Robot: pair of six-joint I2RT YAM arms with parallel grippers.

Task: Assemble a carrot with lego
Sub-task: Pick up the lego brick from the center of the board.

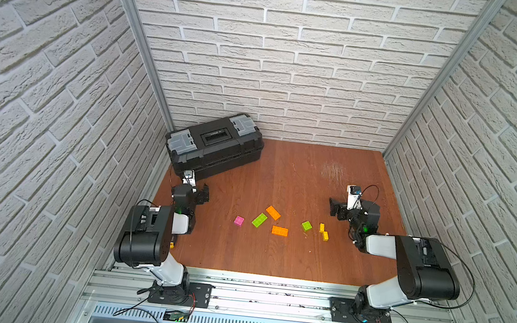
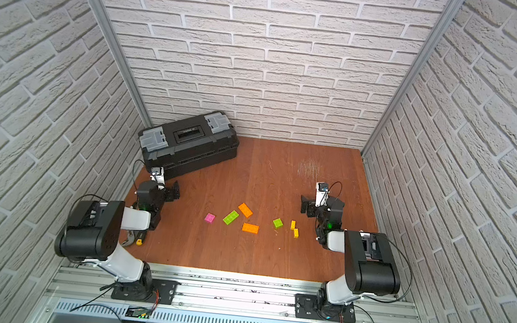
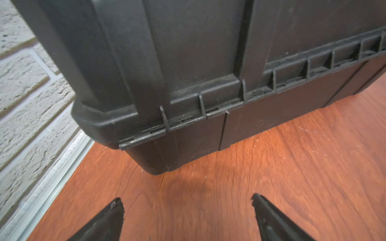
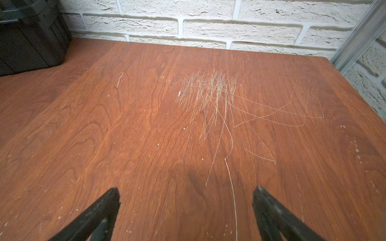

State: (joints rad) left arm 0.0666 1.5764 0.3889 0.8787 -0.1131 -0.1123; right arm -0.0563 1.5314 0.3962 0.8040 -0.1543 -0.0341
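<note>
Lego bricks (image 1: pixel 279 231) scattered unjoined across mid table (image 1: pixel 273 257), left gripper (image 3: pixel 186 200) spread open, empty, facing toolbox (image 1: pixel 215 146), right gripper (image 4: pixel 186 192) likewise open over bare wood, perhaps pliers (image 2: pixel 133 237) half-hidden beneath left arm (image 2: pixel 95 234).

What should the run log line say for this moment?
assembly: not begun | lego: seven bricks loose on table | left gripper: open, empty, facing toolbox | right gripper: open, empty

Both my arms folded, grippers wide open.
My left arm (image 1: pixel 146 239) and right arm (image 1: pixel 418 268) bend with elbows raised; my left gripper (image 3: pixel 187 201) and right gripper (image 4: pixel 187 191) hang low, aimed forward, jaws spread and empty.
</note>
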